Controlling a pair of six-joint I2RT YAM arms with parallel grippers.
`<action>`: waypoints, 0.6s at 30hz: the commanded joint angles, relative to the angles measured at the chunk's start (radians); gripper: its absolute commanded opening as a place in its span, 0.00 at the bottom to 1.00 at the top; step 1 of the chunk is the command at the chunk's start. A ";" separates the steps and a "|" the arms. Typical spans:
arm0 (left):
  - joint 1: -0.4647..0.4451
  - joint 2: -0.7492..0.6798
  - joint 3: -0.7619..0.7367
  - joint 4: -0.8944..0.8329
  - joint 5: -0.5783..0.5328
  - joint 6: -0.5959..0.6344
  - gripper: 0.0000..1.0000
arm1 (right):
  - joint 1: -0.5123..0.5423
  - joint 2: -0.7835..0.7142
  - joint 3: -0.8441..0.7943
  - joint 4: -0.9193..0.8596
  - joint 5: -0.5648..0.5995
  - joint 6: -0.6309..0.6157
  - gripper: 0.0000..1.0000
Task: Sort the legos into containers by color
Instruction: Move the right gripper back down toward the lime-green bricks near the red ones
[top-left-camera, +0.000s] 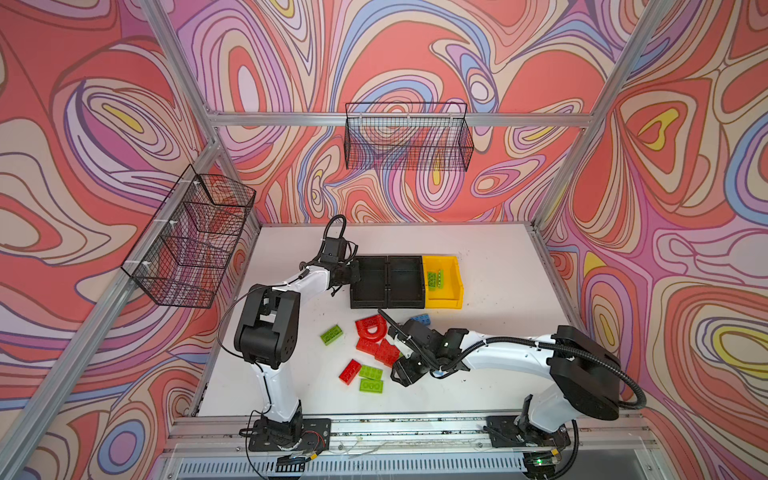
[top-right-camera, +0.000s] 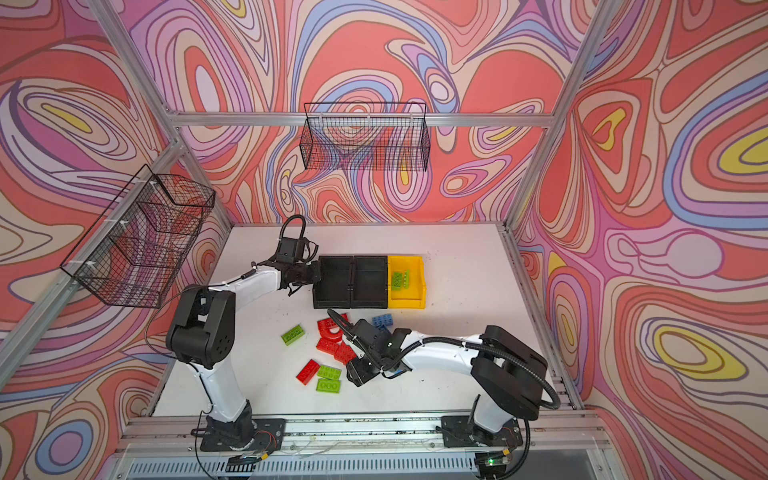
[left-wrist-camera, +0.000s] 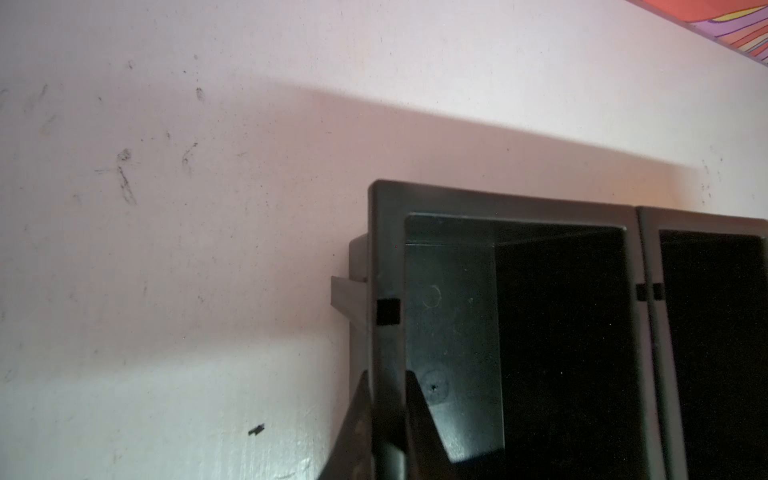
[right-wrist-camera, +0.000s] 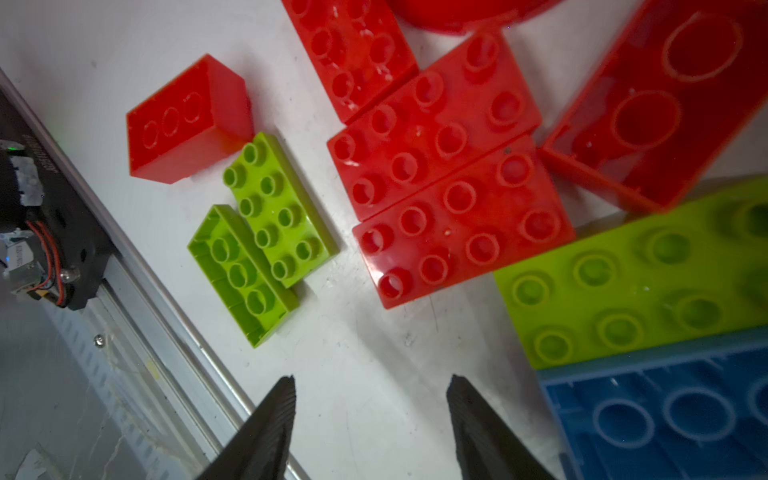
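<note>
Three containers stand joined in a row on the white table (top-left-camera: 498, 291). The left pincer (left-wrist-camera: 388, 374) is pressed together on the outer side wall of the end black bin (left-wrist-camera: 498, 203), with one finger (left-wrist-camera: 424, 415) inside the wall and its mate outside. The middle black bin (left-wrist-camera: 702, 222) sits just past that one, and the yellow bin (top-left-camera: 442, 301) is farthest from this pincer. Green legos (top-left-camera: 435, 278) lie inside the yellow bin.

The right pincer (right-wrist-camera: 372, 378) has its fingers apart, with only bare table between them, and grips nothing. Ahead of its tips, a studded green brick (right-wrist-camera: 278, 208) and an upturned green brick (right-wrist-camera: 241, 274) lie side by side. A red brick (right-wrist-camera: 189, 120) lies just beyond them. Farther ahead and off to one side, paired red bricks (right-wrist-camera: 461, 224) touch along their long edges. Closest to this pincer, just beside one finger, a near green brick (right-wrist-camera: 636, 282) lies against a blue brick (right-wrist-camera: 665, 415) that has its hollow side up.

In a top view, the red arch (top-left-camera: 371, 328) lies beyond the right pincer, toward the containers. A lone green brick (top-left-camera: 331, 334) rests apart from both pincers.
</note>
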 joint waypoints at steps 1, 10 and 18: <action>0.000 0.013 0.019 -0.033 0.010 -0.004 0.04 | 0.000 0.024 -0.021 0.084 0.027 0.064 0.64; 0.000 0.006 0.017 -0.034 0.010 -0.003 0.04 | -0.020 -0.007 -0.021 0.000 0.209 0.126 0.65; 0.000 -0.004 0.013 -0.037 0.002 -0.001 0.04 | -0.064 0.030 0.026 0.005 0.278 0.202 0.67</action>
